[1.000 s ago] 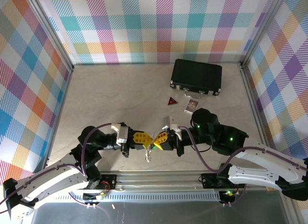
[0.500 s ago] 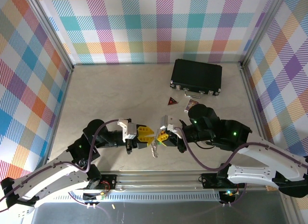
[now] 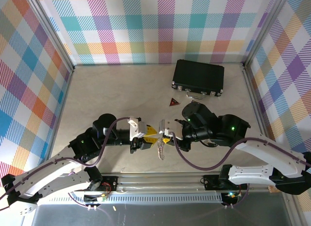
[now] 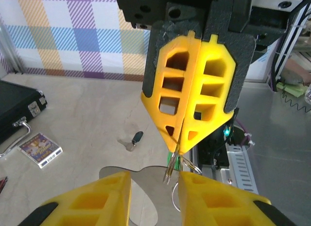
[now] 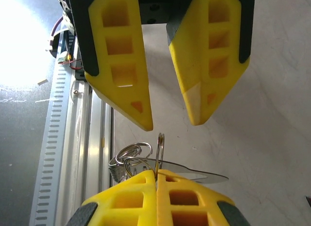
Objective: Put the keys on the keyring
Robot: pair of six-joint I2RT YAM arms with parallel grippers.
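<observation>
the right gripper [image 5: 156, 173] is pinched fully closed on the silvery keyring [image 5: 127, 155], and a flat key blade [image 5: 199, 174] sticks out toward 3 o'clock. the left gripper [image 5: 171, 123], at 12 o'clock from it, stands open and holds nothing. the black-headed key [image 4: 134, 138] lies apart on the table [image 4: 87, 104].

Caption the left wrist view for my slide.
Right gripper shut on the keyring, left gripper open below it, black-headed key lying on the table beyond.

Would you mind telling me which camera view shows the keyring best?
The right wrist view: the keyring shows sharp wire coils, pinched by the right gripper. The left wrist view gives a thin edge-on sliver; the top view a pale dangle.
</observation>
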